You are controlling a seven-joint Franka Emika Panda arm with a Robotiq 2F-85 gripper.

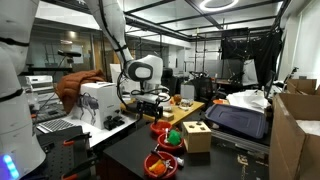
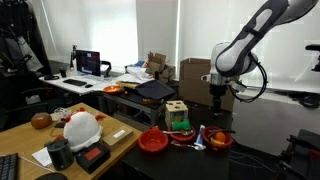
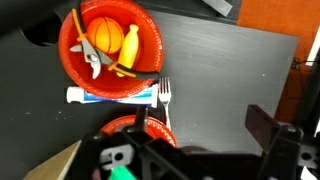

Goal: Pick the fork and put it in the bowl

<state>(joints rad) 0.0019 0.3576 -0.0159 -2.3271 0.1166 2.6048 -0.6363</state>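
- Arm [image 1: 115,35] sweeps down from high up and bends at the wrist, so the gripper [image 1: 150,100] hangs pointing straight down, well above the black table [image 3: 220,70].
- Fingers? At this size neither exterior view settles it, but the wrist view shows them along its bottom edge, and they are wide apart. Nothing is seen in them.
- Wrist view, far left: the fruit bowl [image 3: 66,55], red, holds an orange [image 3: 103,35], a small yellow bottle [image 3: 130,45] and a pair of pliers.
- Just below it, a white-and-blue tube [image 3: 105,96] lies flat, touching or nearly touching that bowl's rim.
- Next along: the fork [image 3: 166,98], flat on the table at the tube's right end, tines toward the top of the view (pale bluish here). It sits in neither bowl.
- Its handle runs toward the second bowl [image 3: 125,124], also red and half hidden behind the gripper body.
- Right of the fork is bare tabletop.
- In an exterior view, a tan box [image 1: 197,135] stands beside the bowls.
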